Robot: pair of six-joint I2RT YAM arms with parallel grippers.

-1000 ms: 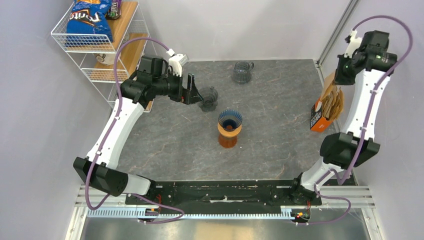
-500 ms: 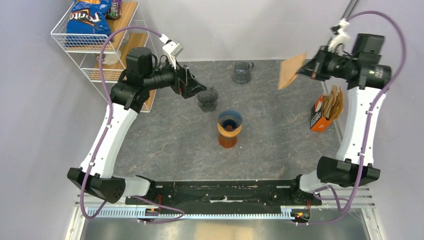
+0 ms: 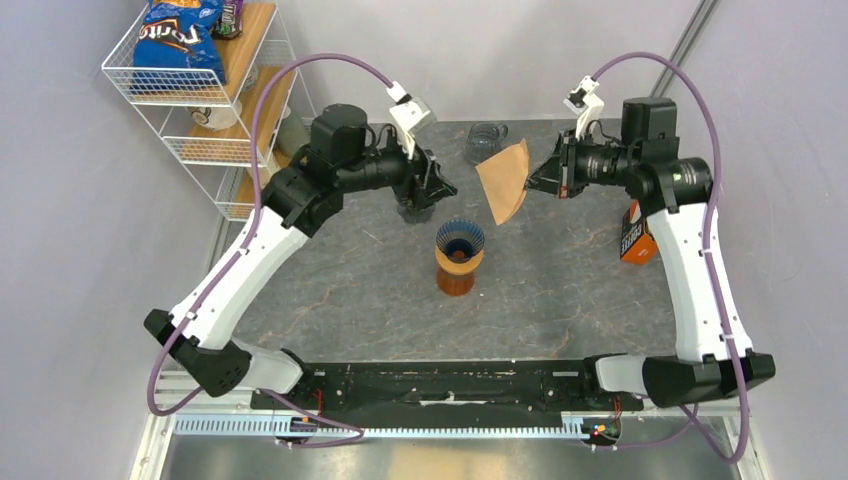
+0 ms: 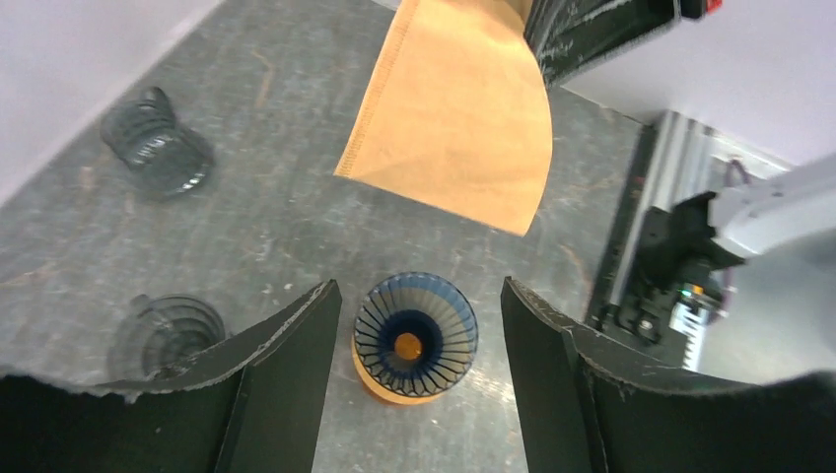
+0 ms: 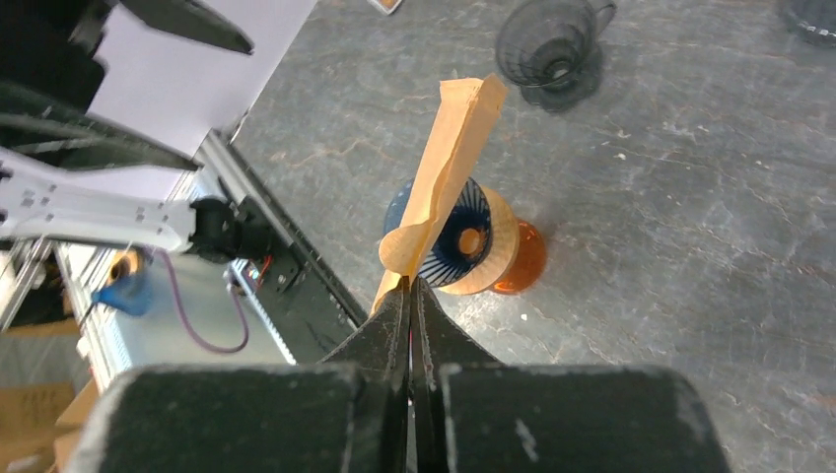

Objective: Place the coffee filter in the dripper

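A: Where's the coffee filter [image 3: 503, 180] rn?

B: Mid-air, just above and right of ctr in the overhead view. It hangs up and to the right of the dripper [image 3: 459, 246], not touching it. The dripper stands upright on the table [image 3: 330, 270] at frame ctr, cone open and bare inside.

A: Who's got it?

B: The right gripper [image 5: 409, 289]. Its fingers are pressed together on one edge of the paper, nothing else between them. Its wrist view shows the filter edge-on, rising from the pinch toward the top of the frame and crossing in front of the dripper.

A: And the other arm?

B: The left gripper [image 4: 418, 288] is spread wide w/ nothing in it. In its own view the dripper sits between the two fingers at bottom ctr, w/ the filter in the upper middle of the frame.

A: How will the paper handle?

B: Probably v. light and floppy. Its lower edge already curls in the left wrist view, so it likely bends w/ any nudge and won't push into place by itself. It looks flat-folded, not opened to a cone. It could tear or crease if squeezed hard, but it shouldn't slip much.

A: Best place to hold?

B: Judging by looks, along the crimped seam on the filter's left side in that view. That's prob. the stiffest part, and it leaves the point free to go in first. The spread gripper could take the opposite edge to open the mouth.

A: Anything close by?

B: A dark glass vessel [image 3: 486, 143] at top ctr, clear of both.
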